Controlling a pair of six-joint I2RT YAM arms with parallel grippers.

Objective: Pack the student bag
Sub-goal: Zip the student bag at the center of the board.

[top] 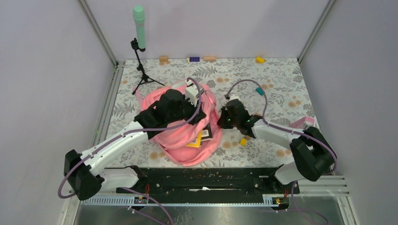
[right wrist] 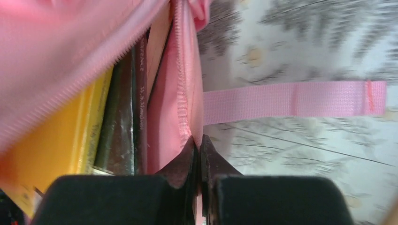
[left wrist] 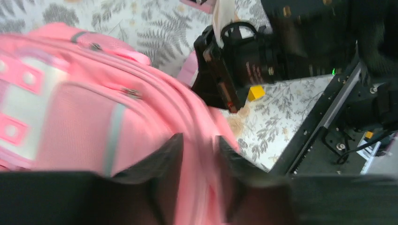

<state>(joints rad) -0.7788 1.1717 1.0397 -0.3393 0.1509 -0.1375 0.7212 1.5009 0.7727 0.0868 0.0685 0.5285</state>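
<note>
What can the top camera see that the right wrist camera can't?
Only the top camera: the whole left arm and right arm, a green stick on a tripod, and little blocks at the far edge. Only the right wrist camera: the right hand pinched shut on the bag at its zip. Both: the pink bag, a yellow book inside, and the leafy table.

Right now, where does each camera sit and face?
Top external: above and behind the bases, facing down at the table; both arms show.
Left wrist: over the left hand, looking across the student bag toward the right arm.
Right wrist: behind the right hand, pinching the bag's zipper edge; books inside.
Shared: all three show the bag.
</note>
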